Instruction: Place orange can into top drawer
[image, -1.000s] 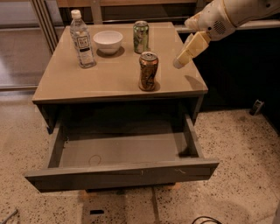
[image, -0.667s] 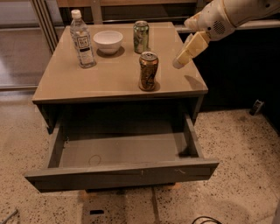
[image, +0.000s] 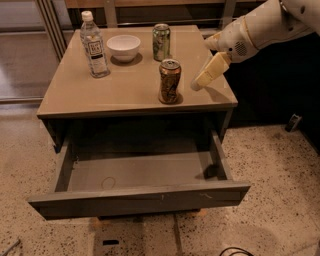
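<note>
The orange can (image: 170, 81) stands upright near the front right of the tan table top (image: 120, 87). It has an orange-brown patterned body and a silver top. My gripper (image: 200, 81) hangs from the cream arm at the upper right. It is just right of the can, a small gap away, and holds nothing. The top drawer (image: 140, 199) is pulled out below the table top, and its grey floor is bare.
A green can (image: 161, 42), a white bowl (image: 123, 47) and a clear water bottle (image: 94, 45) stand at the back of the table top. Speckled floor surrounds the table. A dark cabinet is on the right.
My gripper has moved down and slightly left, closer to the orange can. The can, drawer and other objects have not moved.
</note>
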